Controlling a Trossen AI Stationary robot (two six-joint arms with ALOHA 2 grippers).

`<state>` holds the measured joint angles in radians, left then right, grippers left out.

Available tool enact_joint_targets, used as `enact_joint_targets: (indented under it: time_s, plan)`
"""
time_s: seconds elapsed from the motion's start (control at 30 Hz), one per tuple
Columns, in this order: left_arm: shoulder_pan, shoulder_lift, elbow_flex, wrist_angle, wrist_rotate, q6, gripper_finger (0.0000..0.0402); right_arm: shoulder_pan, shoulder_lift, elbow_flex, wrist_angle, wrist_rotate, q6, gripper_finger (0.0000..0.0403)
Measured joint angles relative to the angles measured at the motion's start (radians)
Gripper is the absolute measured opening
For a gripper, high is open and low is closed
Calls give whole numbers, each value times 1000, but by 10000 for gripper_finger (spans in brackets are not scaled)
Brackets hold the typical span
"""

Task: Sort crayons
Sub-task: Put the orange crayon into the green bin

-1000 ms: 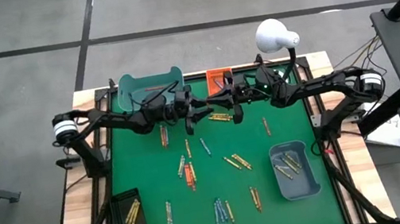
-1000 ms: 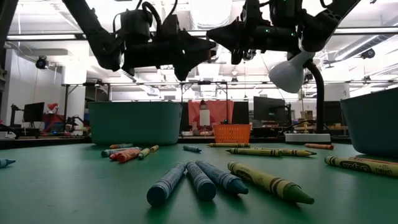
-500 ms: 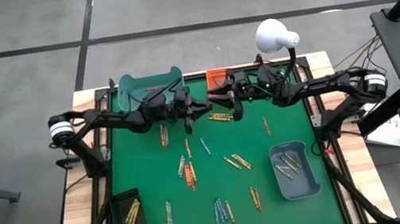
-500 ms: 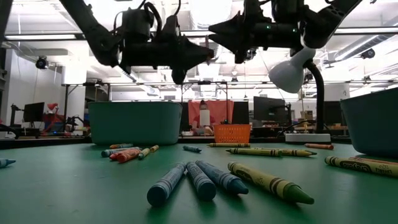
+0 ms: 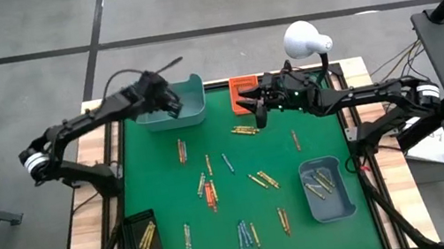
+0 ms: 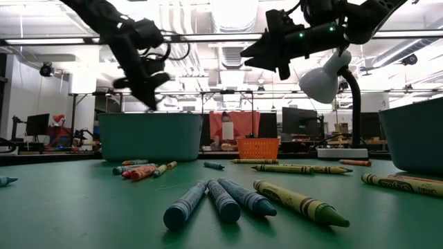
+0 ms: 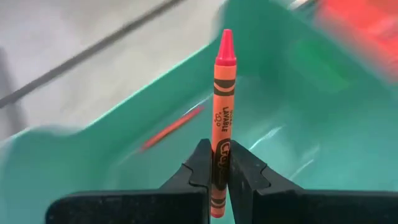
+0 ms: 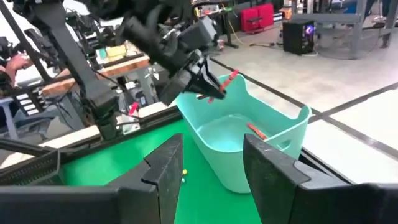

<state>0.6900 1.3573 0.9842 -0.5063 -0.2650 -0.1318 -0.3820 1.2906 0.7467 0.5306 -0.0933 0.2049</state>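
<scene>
My left gripper (image 5: 174, 105) is above the teal bin (image 5: 193, 111) at the far left of the green mat, shut on an orange-red crayon (image 7: 222, 106). The right wrist view also shows this crayon (image 8: 225, 83). Another orange-red crayon (image 8: 256, 130) lies on the bin's floor. My right gripper (image 8: 211, 174) hangs open and level near the far middle (image 5: 248, 107), with nothing between its fingers. Many crayons (image 5: 211, 193) lie loose on the mat. My left gripper pinches the orange-red crayon between its two fingers on the wrapped shaft near the blunt end (image 7: 219, 163). The crayon runs across the fingers, its pointed tip (image 7: 226, 38) sticking up and out to the side. The fingers slant down from the table's left. The crayon is clear of the bin.
An orange tray (image 5: 243, 85) stands at the far middle, beside a white lamp (image 5: 305, 40). A blue-grey bin (image 5: 326, 188) with crayons stands at the near right. At the near left is a black tray (image 5: 141, 235) with yellow crayons. Blue crayons (image 6: 221, 200) lie near the front.
The two grippers met at the far middle. My left gripper has shut on the orange-red crayon, gone toward the table's left edge over the teal bin and tipped downward. My right gripper has opened, let go and stayed nearly where it was.
</scene>
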Motion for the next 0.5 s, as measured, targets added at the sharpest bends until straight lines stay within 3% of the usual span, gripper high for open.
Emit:
enact_joint_targets:
  time_s: [0.17,0.5]
  plan:
    - [70,56,88,-206,-6,78,3,0,1,0,-2,0,4,155]
    - [80,132,121,-210,-18,120,45,0,1,0,-41,0,6,155]
